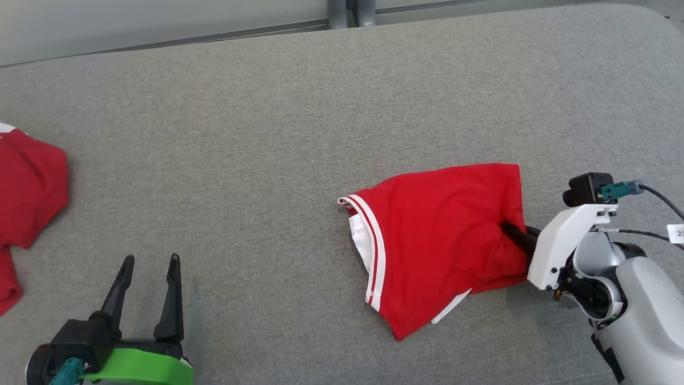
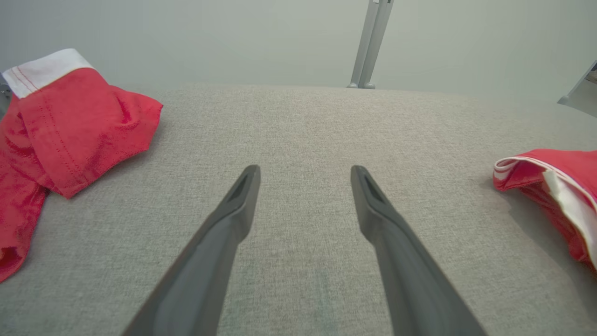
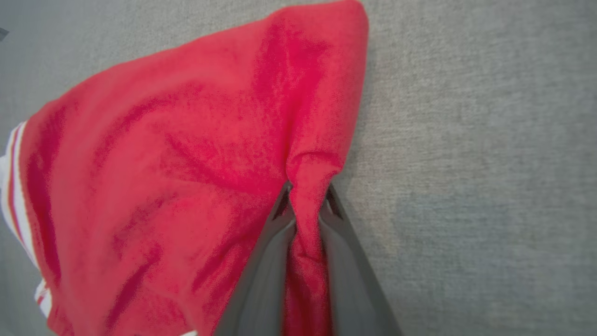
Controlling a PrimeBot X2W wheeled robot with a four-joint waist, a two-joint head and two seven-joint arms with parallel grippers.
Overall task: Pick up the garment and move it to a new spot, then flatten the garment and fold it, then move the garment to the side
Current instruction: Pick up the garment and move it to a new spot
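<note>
Right wrist view: the right gripper [image 3: 305, 205] is clamped on a raised fold at the edge of the red garment [image 3: 186, 154], which lies folded right of centre on the grey pad [image 1: 267, 133]. Step in hand: setting aside. The next move appears to call for a release of the garment on the pad. The left gripper [image 1: 150, 267], over the pad's near-left area, stands spread and empty.

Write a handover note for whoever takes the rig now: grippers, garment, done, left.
Right gripper: shut on the right edge of the red garment, cloth pinched between its fingers.
Left gripper: open over the bare grey cushion, holding nothing.
The red garment lies folded on the cushion, right of centre; a second red garment lies far left.
Done: grip taken.
Left: finish setting it aside.
</note>
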